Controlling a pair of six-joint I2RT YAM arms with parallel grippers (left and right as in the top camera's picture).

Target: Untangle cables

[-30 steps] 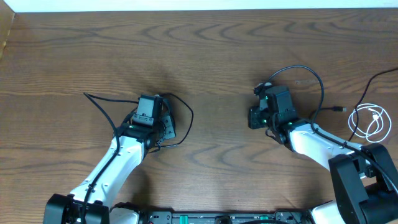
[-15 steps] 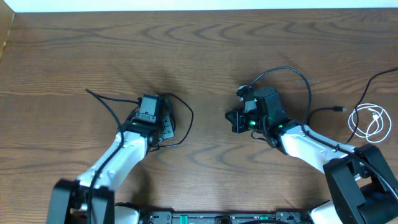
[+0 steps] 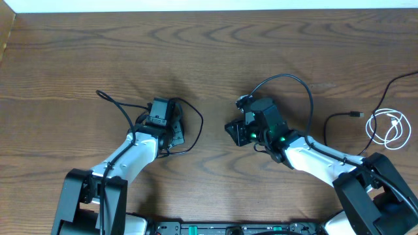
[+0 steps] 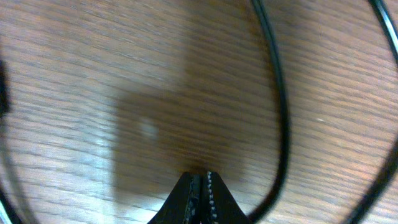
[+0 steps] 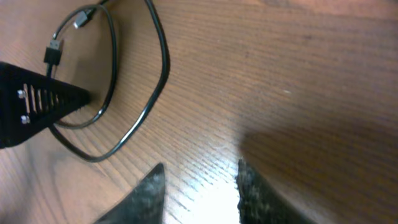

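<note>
A thin black cable (image 3: 196, 124) loops around my left gripper (image 3: 168, 127). In the left wrist view the left gripper (image 4: 201, 178) is shut with nothing showing between the tips, and this cable (image 4: 281, 124) curves just to their right. A second black cable (image 3: 287, 76) arcs over my right gripper (image 3: 234, 130). That right gripper (image 5: 200, 169) stands open over bare wood with nothing between its fingers. Ahead of it lies the looped cable (image 5: 158, 74) with a plug (image 5: 53, 53). The white cable (image 3: 388, 128) lies coiled at far right.
A short black cable with a plug (image 3: 354, 114) lies beside the white coil, and another black cable (image 3: 400, 81) runs off the right edge. The wooden table's far edge (image 3: 209, 9) meets a white strip. The left gripper's black finger (image 5: 37, 102) shows in the right wrist view.
My right gripper has moved left, with the arcing black cable following, and its jaws have opened. The left arm shifted slightly and the bend in its cable slid a little right.
</note>
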